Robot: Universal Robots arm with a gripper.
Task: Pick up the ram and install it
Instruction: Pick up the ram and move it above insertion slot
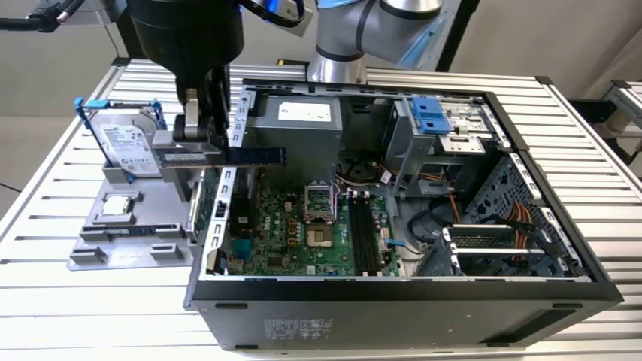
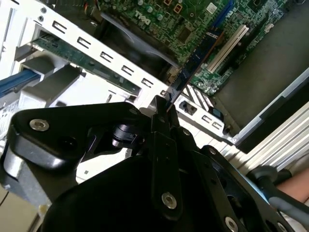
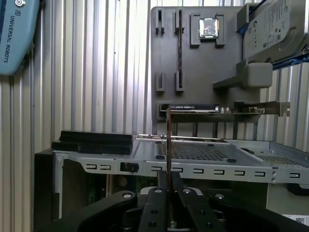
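Clearly the black gripper (image 1: 201, 147) is clamped on the ram (image 1: 251, 156), a long, thin blue-green circuit-board stick. It holds the ram level in the upper left of the exterior view, over the left wall of the open black computer case (image 1: 401, 301). White printed labels sit on the silver hard drive (image 1: 128, 143) and the grey power supply box (image 1: 301, 124). In the second wrist view the ram (image 2: 195, 60) juts out above the green motherboard (image 2: 193, 24). The first wrist view shows it edge-on (image 3: 168, 140) before the grey parts tray (image 3: 193, 72) on the ribbed white counter (image 3: 96, 63).
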